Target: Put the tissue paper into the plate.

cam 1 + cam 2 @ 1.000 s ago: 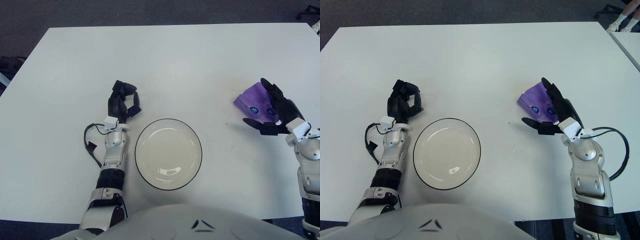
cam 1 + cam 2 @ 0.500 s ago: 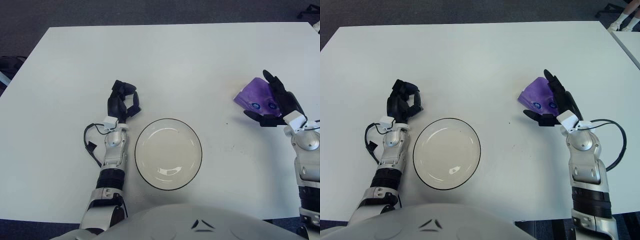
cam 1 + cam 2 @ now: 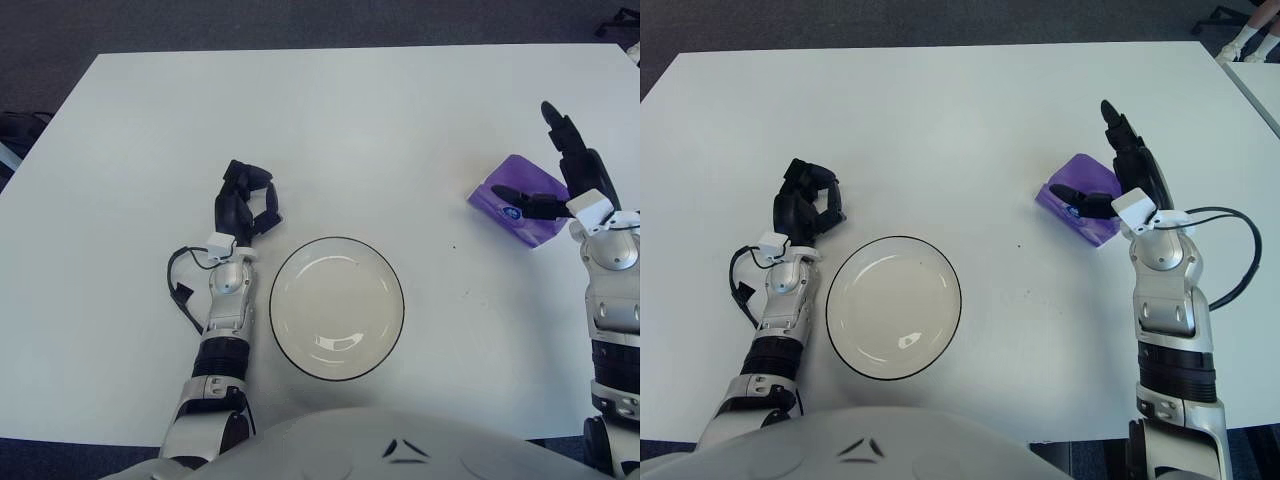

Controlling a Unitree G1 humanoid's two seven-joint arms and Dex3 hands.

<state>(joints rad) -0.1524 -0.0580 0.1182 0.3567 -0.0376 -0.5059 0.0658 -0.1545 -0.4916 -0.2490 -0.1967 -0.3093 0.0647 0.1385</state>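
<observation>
Here the purple tissue paper pack [image 3: 1077, 202] lies flat on the white counter [image 3: 960, 110], well right of the empty plate [image 3: 894, 306]. We judge it light, soft and slippery, best pinched across its short sides. Our right hand [image 3: 1130, 175] is beside it, fingers [image 3: 1114, 125] spread, gripping nothing; our left hand [image 3: 805, 210] is curled left of the plate.

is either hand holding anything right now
No. The right hand is open beside the purple tissue pack; the left hand is curled shut, holding nothing.
</observation>
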